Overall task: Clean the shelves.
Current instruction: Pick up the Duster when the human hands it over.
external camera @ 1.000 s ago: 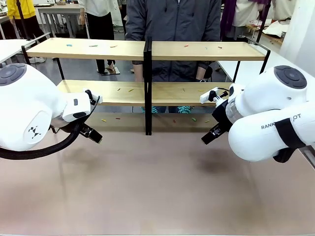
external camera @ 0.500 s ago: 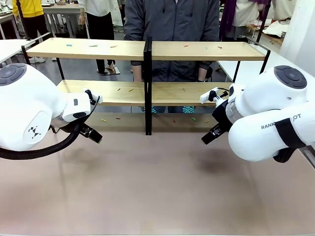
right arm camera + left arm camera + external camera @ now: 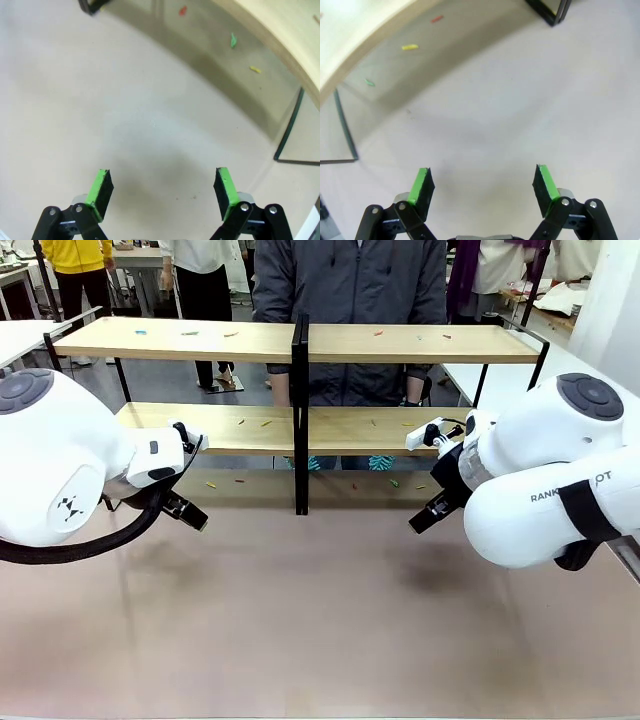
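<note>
Lighting: bright, even, overhead. Shadows: soft, beneath shelves [image 3: 400, 343]. Wrist views: wide-angle bowing at edges, slightly soft.

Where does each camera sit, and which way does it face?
Front view: between the arms, facing across the table at the shelves and a person; left arm and right arm show.
Left wrist view: on the left wrist, looking down past the open left gripper at the table.
Right wrist view: on the right wrist, looking down past the open right gripper at the table.
Shared: both wrist views catch the shelves' edge and coloured bits beneath.
</note>
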